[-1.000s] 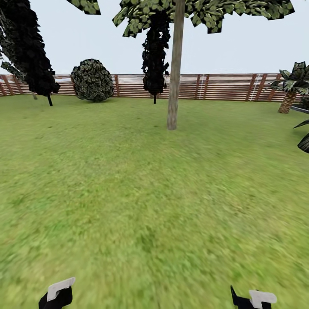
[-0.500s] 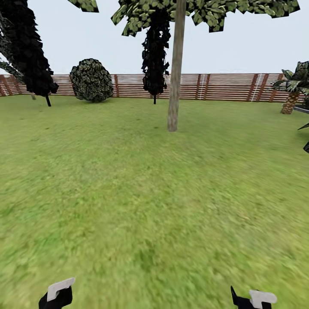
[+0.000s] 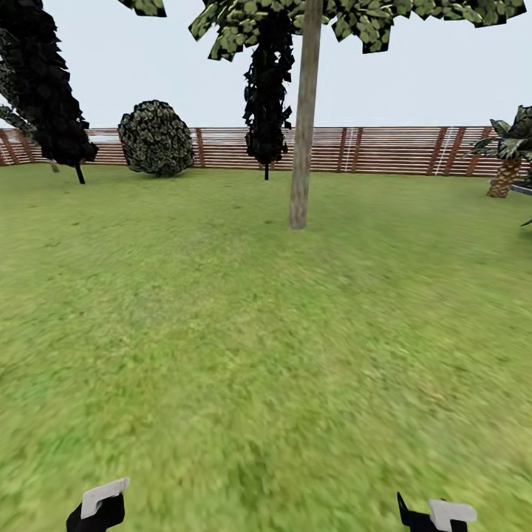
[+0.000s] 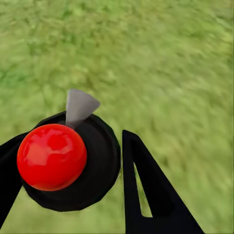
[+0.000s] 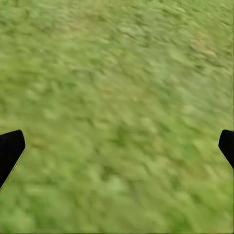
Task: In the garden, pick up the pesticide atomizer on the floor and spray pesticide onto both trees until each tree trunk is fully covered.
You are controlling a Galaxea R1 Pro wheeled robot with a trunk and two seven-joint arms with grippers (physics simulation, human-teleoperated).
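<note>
Left gripper (image 4: 73, 170) closed around the red-topped black pesticide atomizer (image 4: 52, 157); right gripper (image 5: 117, 146) spread wide, empty, above lawn (image 3: 258, 355). Tree trunk (image 3: 301, 148) ahead; no legible writing.

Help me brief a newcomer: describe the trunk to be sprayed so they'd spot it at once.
Find the fence across the far lawn. Before it, near centre, stands the trunk: a bare, pale grey-tan column, unlike the dark conifer behind or the round bush.

Open lawn (image 3: 222, 355) lies wide and bare ahead of me up to the tree trunk (image 3: 301, 148), the one obstacle standing mid-field. Conifers (image 3: 266, 96), a bush (image 3: 157, 138) and the fence (image 3: 384, 149) close off the far edge.
</note>
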